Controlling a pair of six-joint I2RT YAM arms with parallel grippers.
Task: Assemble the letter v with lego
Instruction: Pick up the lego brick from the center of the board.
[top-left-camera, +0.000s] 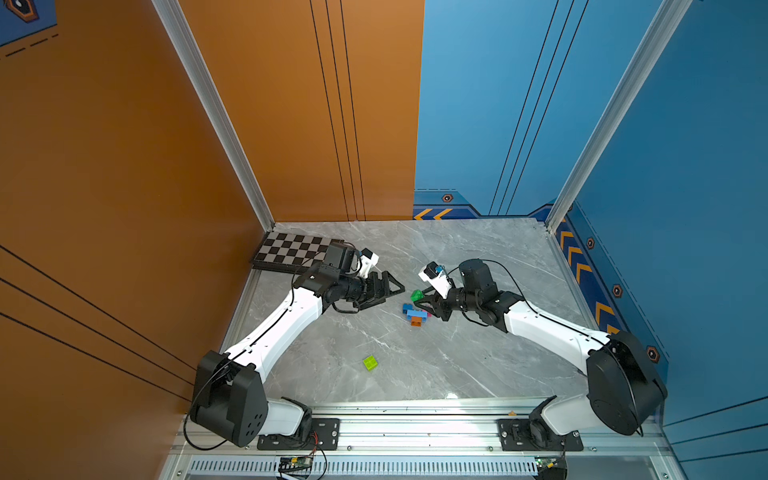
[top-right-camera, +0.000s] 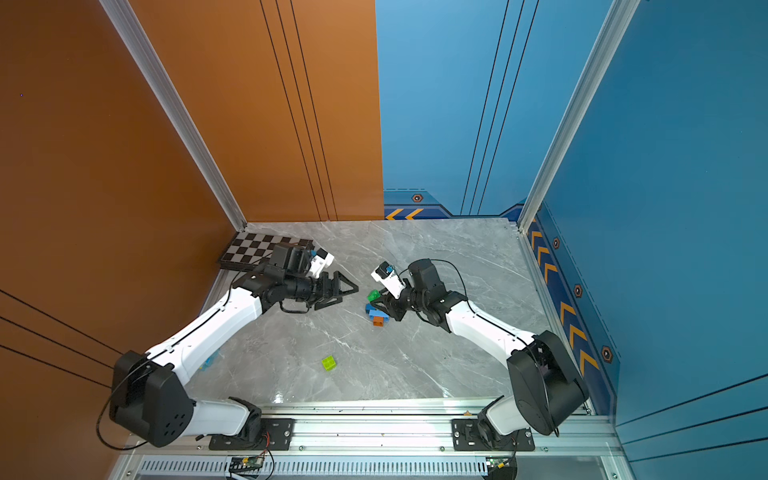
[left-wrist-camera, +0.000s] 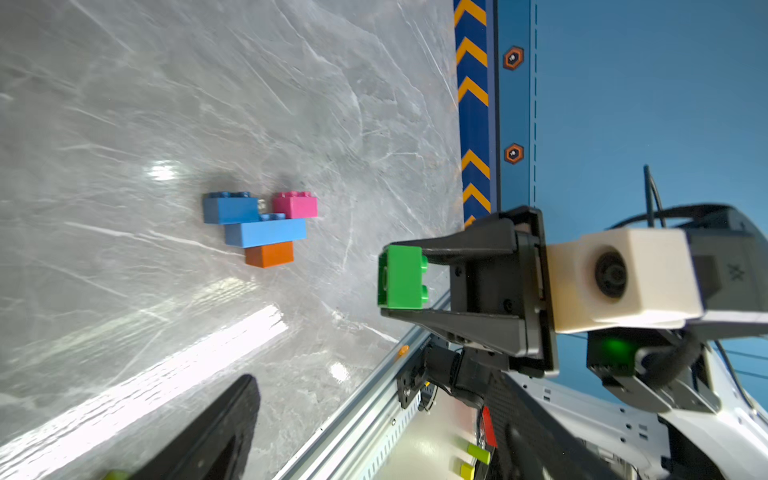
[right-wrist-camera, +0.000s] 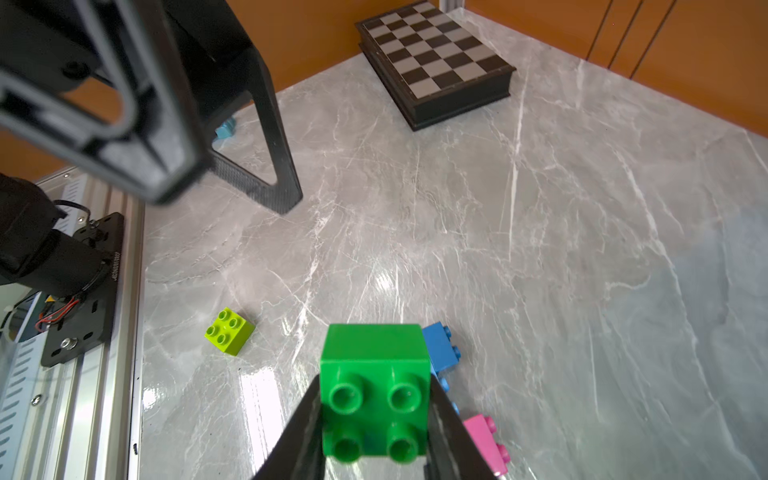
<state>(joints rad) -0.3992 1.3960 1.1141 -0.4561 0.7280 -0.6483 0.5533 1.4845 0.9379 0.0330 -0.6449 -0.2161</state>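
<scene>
The letter v figure (top-left-camera: 416, 314) lies on the marble table (top-left-camera: 478, 365): an orange brick (left-wrist-camera: 269, 254), a light-blue brick (left-wrist-camera: 266, 232), then a dark-blue brick (left-wrist-camera: 230, 210) and a pink brick (left-wrist-camera: 295, 205). My right gripper (top-left-camera: 420, 297) is held well above the table, shut on a green lego brick (right-wrist-camera: 374, 390), which also shows in the left wrist view (left-wrist-camera: 401, 278). My left gripper (top-left-camera: 390, 293) is to the left of the figure, open and empty. A lime lego brick (top-left-camera: 370, 362) lies alone nearer the front edge, and the right wrist view shows it too (right-wrist-camera: 229, 331).
A folded chessboard (top-left-camera: 291, 249) lies in the back left corner, close behind the left wrist. A small light-blue object (top-right-camera: 208, 360) sits beside the left arm near the left wall. Walls close the table on three sides, with a metal rail (top-left-camera: 415, 419) along the front.
</scene>
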